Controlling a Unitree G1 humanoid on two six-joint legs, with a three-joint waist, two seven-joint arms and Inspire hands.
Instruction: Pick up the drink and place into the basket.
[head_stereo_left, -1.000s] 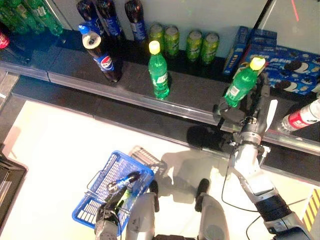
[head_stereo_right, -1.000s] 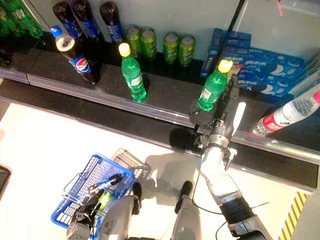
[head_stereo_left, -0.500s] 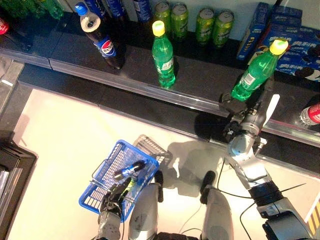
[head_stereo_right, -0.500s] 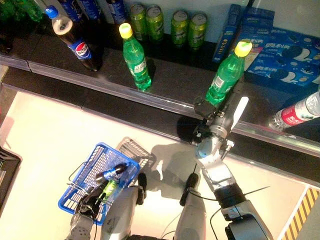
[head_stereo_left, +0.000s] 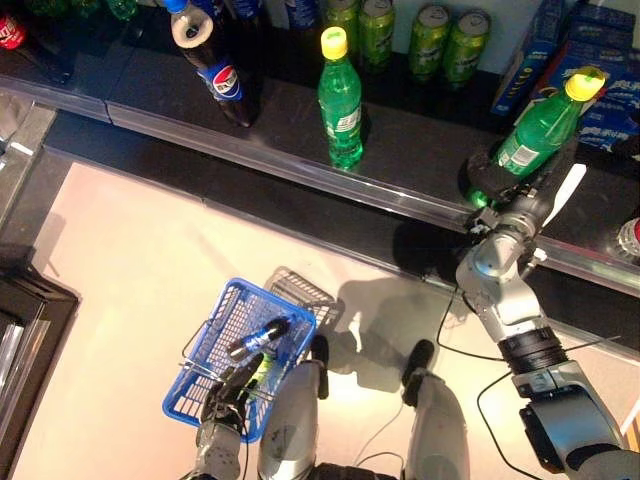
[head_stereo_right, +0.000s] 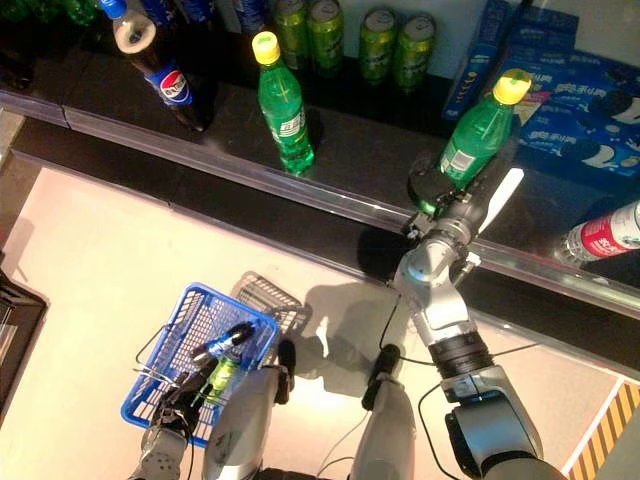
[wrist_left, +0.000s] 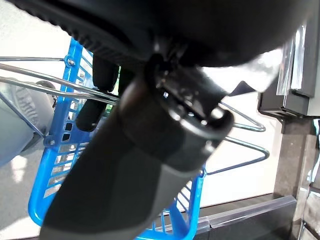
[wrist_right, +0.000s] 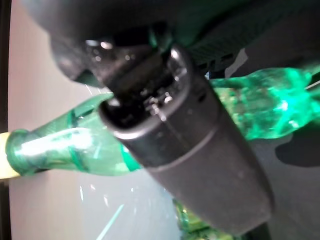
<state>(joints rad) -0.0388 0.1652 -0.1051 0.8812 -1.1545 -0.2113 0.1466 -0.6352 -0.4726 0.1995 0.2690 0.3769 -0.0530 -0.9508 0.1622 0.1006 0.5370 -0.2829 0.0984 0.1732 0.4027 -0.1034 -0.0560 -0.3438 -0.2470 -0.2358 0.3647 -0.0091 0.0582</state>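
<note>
A green drink bottle (head_stereo_left: 540, 128) with a yellow cap stands at the front of the dark shelf (head_stereo_left: 400, 165). My right hand (head_stereo_left: 497, 192) is open around its lower part; in the right wrist view the thumb (wrist_right: 190, 145) crosses the green bottle (wrist_right: 55, 147). Low on my left hangs a blue basket (head_stereo_left: 205, 345) with wire handles, and my left hand (head_stereo_left: 226, 400) is shut on those handles (wrist_left: 240, 125). A dark bottle (head_stereo_left: 258, 338) with a blue label and a small green item lie inside the basket.
On the shelf stand another green bottle (head_stereo_left: 340, 98), a cola bottle (head_stereo_left: 214, 68), several green cans (head_stereo_left: 445, 38) at the back, blue biscuit boxes (head_stereo_right: 570, 100) and a water bottle (head_stereo_right: 600, 235) at the right. A black unit (head_stereo_left: 25, 320) sits at the left edge.
The whole picture has shifted, so the camera has moved. My right hand stays open by the green bottle at the shelf's front, and the basket stays in my left hand.
</note>
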